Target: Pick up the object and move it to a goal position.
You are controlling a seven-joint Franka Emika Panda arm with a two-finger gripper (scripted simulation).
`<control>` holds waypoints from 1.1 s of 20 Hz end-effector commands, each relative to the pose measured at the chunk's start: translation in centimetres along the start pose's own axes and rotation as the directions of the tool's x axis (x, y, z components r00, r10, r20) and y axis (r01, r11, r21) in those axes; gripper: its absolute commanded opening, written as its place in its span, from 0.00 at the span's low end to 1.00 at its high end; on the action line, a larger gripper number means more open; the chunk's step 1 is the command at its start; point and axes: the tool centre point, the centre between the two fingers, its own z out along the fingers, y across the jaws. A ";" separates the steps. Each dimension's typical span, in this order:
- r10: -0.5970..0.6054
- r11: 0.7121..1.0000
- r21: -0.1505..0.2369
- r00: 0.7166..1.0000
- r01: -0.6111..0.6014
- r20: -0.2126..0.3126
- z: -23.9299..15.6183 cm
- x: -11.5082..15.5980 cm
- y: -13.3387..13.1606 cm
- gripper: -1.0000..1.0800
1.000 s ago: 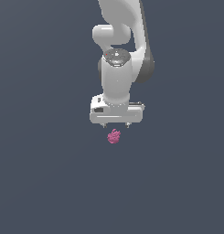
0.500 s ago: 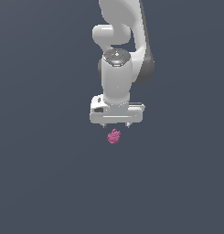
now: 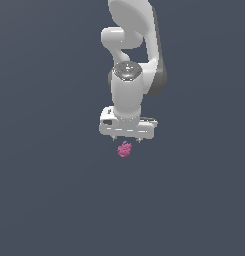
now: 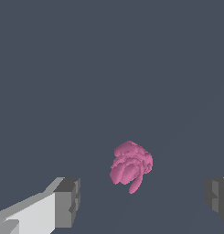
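The object [image 3: 124, 149] is a tiny magenta-pink bumpy clump lying on the dark grey floor, just below the white hand in the exterior view. In the wrist view the object [image 4: 131, 166] sits between and slightly ahead of the two grey fingertips [image 4: 67, 202], untouched by either. My gripper [image 3: 127, 140] hangs directly over the clump, pointing down. Its fingers stand wide apart, so it is open with nothing held. In the exterior view only the short finger stubs show under the palm.
The white arm [image 3: 136, 45] rises behind the hand toward the top of the exterior view. A flat, uniform dark grey floor [image 3: 49, 190] surrounds the clump on every side, and no other object shows.
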 end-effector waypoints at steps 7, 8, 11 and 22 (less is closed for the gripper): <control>0.217 0.976 -0.011 0.976 -0.217 0.016 3.1 -1.1 0.3 0.96; 0.244 0.970 -0.013 0.970 -0.244 0.017 3.4 -1.3 0.4 0.96; 0.320 0.947 -0.020 0.947 -0.320 0.021 4.5 -1.7 0.5 0.96; 0.487 0.873 -0.039 0.873 -0.486 0.023 6.9 -2.8 1.0 0.96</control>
